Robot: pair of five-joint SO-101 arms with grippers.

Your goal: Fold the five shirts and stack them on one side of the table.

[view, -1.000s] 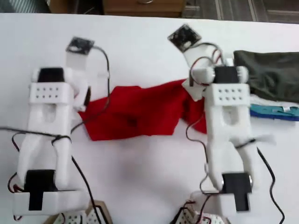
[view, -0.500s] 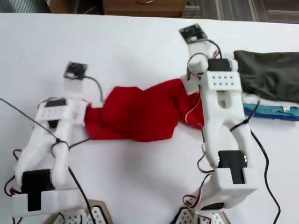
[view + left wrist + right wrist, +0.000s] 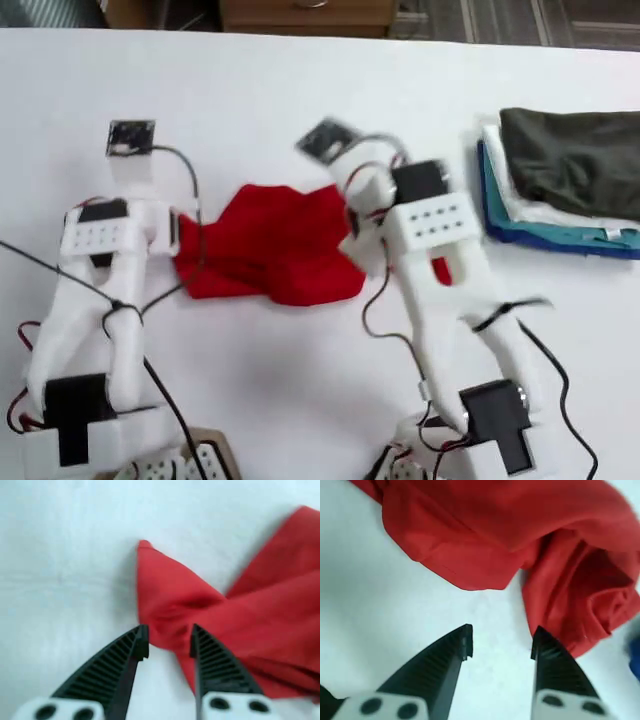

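Your red shirt [image 3: 265, 245] lies bunched, its right end hidden under the right arm [image 3: 440, 260]. Left gripper [image 3: 167, 640] fingers apart at the shirt's left corner. Right gripper [image 3: 501, 640] fingers apart beside its hem (over bare tabletop [image 3: 300, 100]). Folded stack [image 3: 565, 175] sits just right of it, with open room beyond its far edge.

Overhead camera, plus one on each wrist.
The high one looks down over the table [image 3: 300, 90]; both wrist cameras sit close above the red shirt [image 3: 270, 245], which all three share.
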